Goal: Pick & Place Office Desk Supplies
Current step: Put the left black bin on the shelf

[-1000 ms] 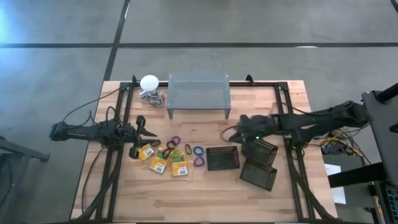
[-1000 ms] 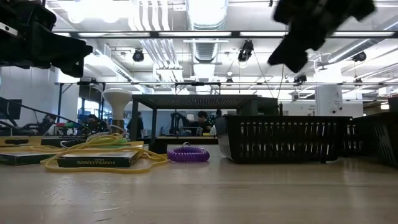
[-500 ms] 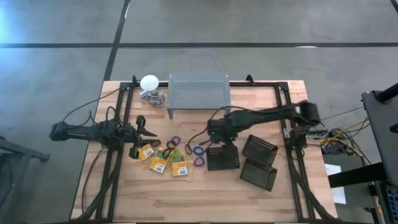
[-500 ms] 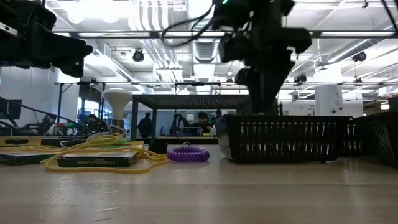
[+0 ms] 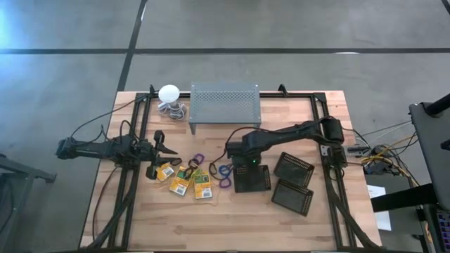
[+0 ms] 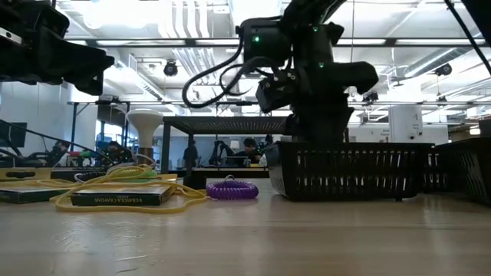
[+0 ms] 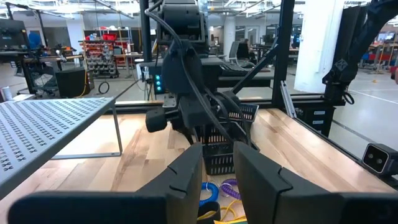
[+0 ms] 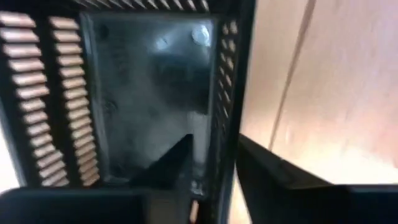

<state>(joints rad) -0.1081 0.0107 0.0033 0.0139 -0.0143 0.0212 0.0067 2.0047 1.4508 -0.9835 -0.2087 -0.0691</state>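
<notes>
Clock is read on the top view, 12 = the counter (image 5: pixel 225 225) edge by the grey stand (image 5: pixel 225 104).

Right gripper (image 5: pixel 238 160): reached in to counter centre, sitting on the 12 o'clock wall of the nearest tray (image 5: pixel 253 180). In its wrist view the fingers (image 8: pixel 180 158) straddle that wall (image 8: pixel 229 74), one inside the tray and one outside over bare wood. The gap is narrow and nothing is lifted. The tray sits flat on the counter.

Left gripper (image 5: pixel 172 148): parked at 9 o'clock, above the counter and pointing to 3. The fingers (image 7: pixel 186 177) have a narrow gap and are empty.

Supplies:
- Other two trays: one (image 5: pixel 293 169) at 3 o'clock of the first, close beside it; one (image 5: pixel 292 197) at its 4 o'clock.
- Three yellow-green boxes (image 5: pixel 181 184) are clustered at 8 o'clock of centre, just 5 o'clock of the left gripper.
- Rubber bands (image 6: pixel 115 205) are draped over and around the boxes.
- Rings: a blue ring (image 5: pixel 223 171) and a purple ring (image 5: pixel 225 183) lie between the boxes and the first tray. Another purple one (image 5: pixel 198 159) lies at 12 o'clock of the boxes.

A white ball with cord (image 5: pixel 169 94) is at 9 o'clock of the stand.
</notes>
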